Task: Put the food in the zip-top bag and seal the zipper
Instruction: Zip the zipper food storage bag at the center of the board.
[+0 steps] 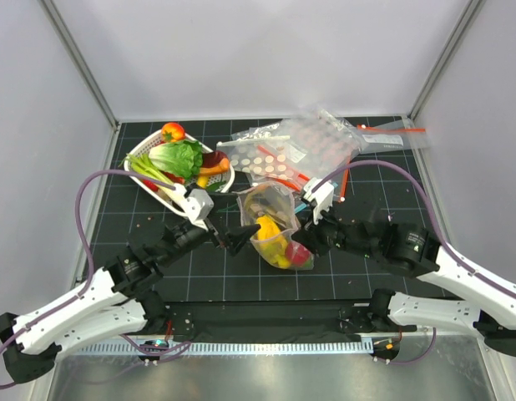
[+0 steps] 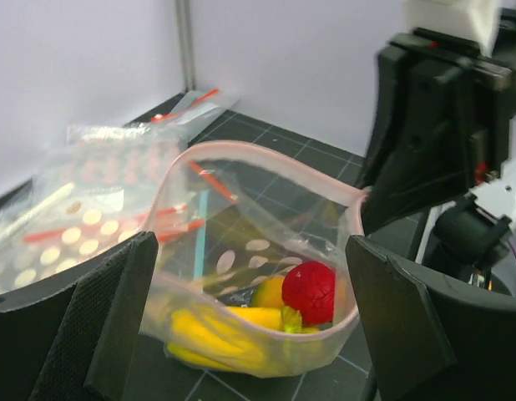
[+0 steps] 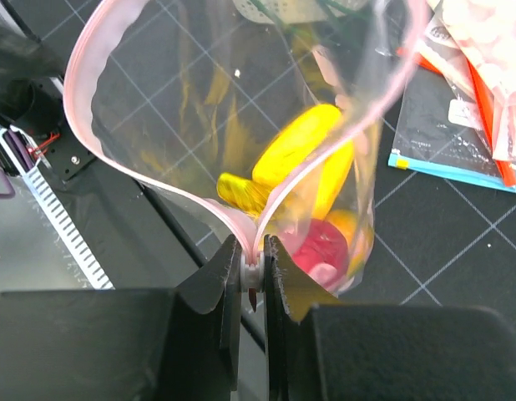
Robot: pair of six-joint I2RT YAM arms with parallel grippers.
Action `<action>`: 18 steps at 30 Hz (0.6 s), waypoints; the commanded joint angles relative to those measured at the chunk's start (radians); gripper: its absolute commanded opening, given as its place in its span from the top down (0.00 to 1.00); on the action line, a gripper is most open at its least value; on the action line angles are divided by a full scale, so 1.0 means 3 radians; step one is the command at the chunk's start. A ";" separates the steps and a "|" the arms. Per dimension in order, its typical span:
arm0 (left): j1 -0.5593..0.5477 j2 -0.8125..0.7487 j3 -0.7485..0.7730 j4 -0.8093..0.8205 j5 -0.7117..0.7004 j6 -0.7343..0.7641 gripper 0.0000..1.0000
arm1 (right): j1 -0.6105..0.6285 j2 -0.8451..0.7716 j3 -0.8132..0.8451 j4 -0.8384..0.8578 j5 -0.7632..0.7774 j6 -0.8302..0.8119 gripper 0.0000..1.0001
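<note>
I start with the zip-top bag [image 1: 270, 219], hanging above the table [image 1: 199, 276] between my 2 grippers, mouth gaping. It is thin, soft film, light apart from its load, and I expect it to fold and slide if taken by the wall. The firmer place to hold is the zipper [image 3: 91, 100], the pale strip round the mouth.

The right gripper [image 3: 251, 251] has that strip pinched at 1 end of the mouth, jaws nearly closed with both layers between them. The left gripper [image 2: 254, 309] is spread wide and holds nothing. The open mouth lies just ahead of its fingers.

The food inside looks hard, smooth and light (likely to roll if the bag tips).

- 1 bag in hand
- 1 overlapping pile of red-stripped bags [image 1: 308, 142] behind, number unclear
- 1 white basket [image 1: 134, 154] with several more pieces, too crowded to count
- 1 banana bunch [image 2: 216, 330] in the bag
- 1 mango-like fruit [image 2: 270, 292] in the bag
- 1 red fruit [image 2: 308, 288] in the bag
</note>
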 commanded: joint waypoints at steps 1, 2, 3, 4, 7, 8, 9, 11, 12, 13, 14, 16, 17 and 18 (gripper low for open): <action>-0.0092 -0.0021 -0.0027 0.0385 0.0603 0.0591 0.00 | 0.0022 -0.0045 0.0167 -0.0090 -0.0042 -0.0001 0.99; -0.0188 0.0000 -0.0038 0.0391 0.0691 0.0700 0.00 | 0.0022 -0.0050 0.0188 -0.0095 -0.0062 -0.0011 0.99; -0.0240 0.0020 -0.0043 0.0391 0.0748 0.0798 0.00 | 0.0017 -0.0050 0.0203 -0.0100 -0.0062 -0.0016 0.99; -0.0286 0.0041 -0.0018 0.0375 0.0764 0.0880 0.00 | 0.0022 -0.0050 0.0213 -0.0121 -0.0072 -0.0011 0.99; -0.0393 0.0234 0.0161 0.0110 0.0749 0.1034 0.00 | 0.0022 -0.0030 0.0254 -0.0131 -0.0139 -0.0032 0.99; -0.0424 0.0291 0.0202 0.0008 0.0748 0.1049 0.00 | 0.0022 -0.0020 0.0285 -0.0136 -0.0154 -0.0032 0.99; -0.0434 0.0418 0.0248 -0.0044 0.0748 0.1049 0.00 | 0.0022 -0.0004 0.0300 -0.0157 -0.0190 -0.0042 0.99; -0.0455 0.0536 0.0386 -0.0227 0.0708 0.1075 0.00 | 0.0022 -0.0004 0.0336 -0.0167 -0.0221 -0.0062 0.99; -0.0465 0.0608 0.0437 -0.0243 0.0672 0.1075 0.00 | 0.0022 0.0016 0.0346 -0.0172 -0.0251 -0.0078 0.99; -0.0465 0.0694 0.0473 -0.0340 0.0636 0.1085 0.01 | 0.0022 0.0021 0.0362 -0.0202 -0.0262 -0.0093 0.99; -0.0475 0.0736 0.0524 -0.0381 0.0616 0.1085 0.02 | 0.0022 0.0031 0.0387 -0.0208 -0.0267 -0.0098 0.99; -0.0470 0.0812 0.0550 -0.0432 0.0509 0.1090 0.18 | 0.0022 0.0037 0.0397 -0.0203 -0.0323 -0.0108 0.99; -0.0475 0.0828 0.0565 -0.0443 0.0483 0.1095 0.27 | 0.0022 0.0042 0.0403 -0.0193 -0.0338 -0.0114 0.99; -0.0475 0.0848 0.0586 -0.0453 0.0478 0.1100 0.46 | 0.0022 0.0042 0.0398 -0.0177 -0.0354 -0.0119 0.99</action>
